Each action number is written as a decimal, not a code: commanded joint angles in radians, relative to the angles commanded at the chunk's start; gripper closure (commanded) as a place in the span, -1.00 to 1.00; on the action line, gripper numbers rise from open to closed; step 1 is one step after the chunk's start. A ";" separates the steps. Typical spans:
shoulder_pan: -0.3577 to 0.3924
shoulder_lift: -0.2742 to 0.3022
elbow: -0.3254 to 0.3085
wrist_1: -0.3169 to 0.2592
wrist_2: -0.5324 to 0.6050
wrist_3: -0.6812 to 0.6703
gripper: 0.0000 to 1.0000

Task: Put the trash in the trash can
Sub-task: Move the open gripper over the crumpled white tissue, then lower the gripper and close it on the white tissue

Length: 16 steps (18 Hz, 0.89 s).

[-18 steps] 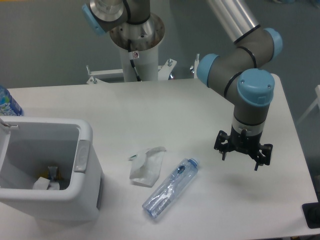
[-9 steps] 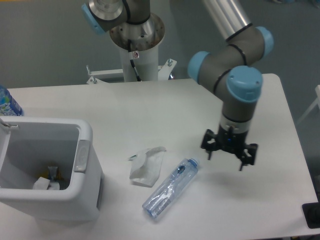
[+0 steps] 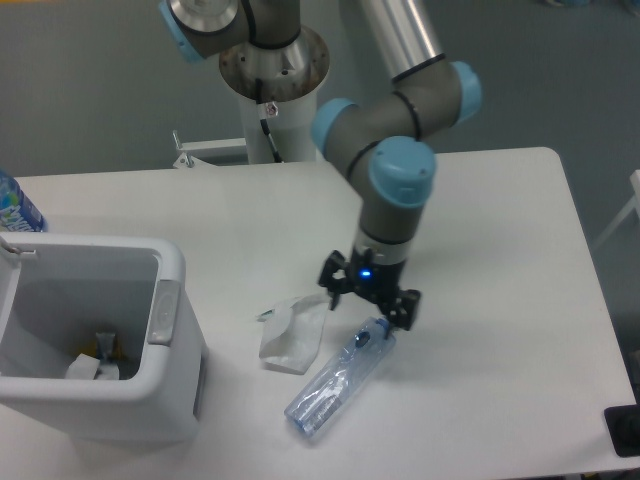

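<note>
White surface fills most of the frame, w/ grey floor behind it along the top. Next biggest is the robot arm, grey tubes w/ light-blue joint caps, coming down from top centre to mid-frame; its base column stands at the top, just left of centre. Trash can sits at lower left: boxy white bin, thick rounded rim, grey latch tab on its right-hand side. Some bits lie inside at the bottom, too small to make out.

Crushed clear bottle lies on its side, lower centre, slanting from lower left up to upper right, bluish cap end at the upper right. Crumpled white wrapper lies just left of it, between bottle and bin, apart from the bin.

Claw is at frame centre, pointing down, black, small blue light glowing on it. Its fingers are spread wide, nothing between them. It hangs right by the bottle's cap end and the wrapper's upper right corner; whether it touches either, can't tell.

Bottle w/ blue label peeks in at the far left edge, behind the bin. Dark object at the lower right corner, cut off by the edge.
</note>
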 joint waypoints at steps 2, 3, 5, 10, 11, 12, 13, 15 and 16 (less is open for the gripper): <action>-0.017 -0.011 -0.005 0.000 0.000 0.015 -1.00; -0.028 -0.018 -0.008 0.000 0.000 0.017 -1.00; -0.043 -0.029 -0.009 0.005 -0.003 0.014 -1.00; -0.086 -0.049 -0.006 0.014 -0.008 0.011 -0.98; -0.091 -0.049 -0.006 0.014 -0.008 0.011 -0.67; -0.094 -0.048 -0.008 0.014 -0.008 0.009 -0.20; -0.098 -0.049 -0.009 0.014 -0.008 0.009 0.13; -0.098 -0.046 -0.008 0.014 -0.009 0.014 0.98; -0.098 -0.046 -0.006 0.014 -0.011 0.017 1.00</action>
